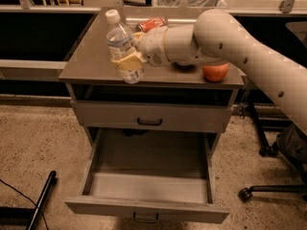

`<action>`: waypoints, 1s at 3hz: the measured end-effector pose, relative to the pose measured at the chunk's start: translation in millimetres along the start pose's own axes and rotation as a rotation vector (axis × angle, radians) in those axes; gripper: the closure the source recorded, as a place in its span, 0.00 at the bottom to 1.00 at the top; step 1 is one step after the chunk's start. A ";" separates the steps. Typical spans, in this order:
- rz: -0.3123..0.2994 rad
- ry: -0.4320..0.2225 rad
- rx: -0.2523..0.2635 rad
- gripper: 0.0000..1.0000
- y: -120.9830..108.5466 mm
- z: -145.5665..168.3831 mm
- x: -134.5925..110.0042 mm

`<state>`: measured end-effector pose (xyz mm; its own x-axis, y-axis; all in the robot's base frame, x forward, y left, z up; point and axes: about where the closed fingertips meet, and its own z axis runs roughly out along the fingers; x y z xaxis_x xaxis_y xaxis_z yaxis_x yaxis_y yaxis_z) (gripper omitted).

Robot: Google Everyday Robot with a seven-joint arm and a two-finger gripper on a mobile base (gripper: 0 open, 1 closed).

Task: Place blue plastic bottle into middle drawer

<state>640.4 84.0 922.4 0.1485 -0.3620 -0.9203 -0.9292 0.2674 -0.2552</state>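
Camera view looks down on a grey cabinet whose tabletop carries the work. The blue plastic bottle sits toward 11 o'clock in the frame. It leans a little, with its white cap tipped to 11 o'clock and its base at the tabletop's front edge. The hand reaches in from 3 o'clock at the end of the pale arm. Its yellowish fingers are clamped around the bottle's lower body, over the label, and nothing else is in its hold. Whether the base is fully clear of the tabletop cannot be told, though it looks slightly raised.

A red soda can lies on its side at 12 o'clock from the hand. A reddish round fruit rests at 3 o'clock, near the front edge. Below the tabletop is the shut drawer front with the black handle. Beneath it, at 6 o'clock, the middle drawer stands pulled well out, and its floor is bare.

The grasp seems done, so the step in hand is the carry. The next move likely calls for drawing the bottle out past the front edge toward 6 o'clock. It would then descend in front of the shut drawer, keeping clear of the black handle. Release should come only once the bottle is low over the drawer floor, since a tall, light bottle may topple or roll.
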 end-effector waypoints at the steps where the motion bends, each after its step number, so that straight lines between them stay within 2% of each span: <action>1: 0.038 0.058 -0.019 1.00 30.5 -6.0 19.9; 2: 0.075 0.042 -0.015 1.00 58.2 -18.7 34.2; 3: -0.114 0.132 -0.017 1.00 50.8 -27.2 3.7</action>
<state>584.5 71.9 914.0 0.2089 -0.5034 -0.8384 -0.9145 0.2031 -0.3498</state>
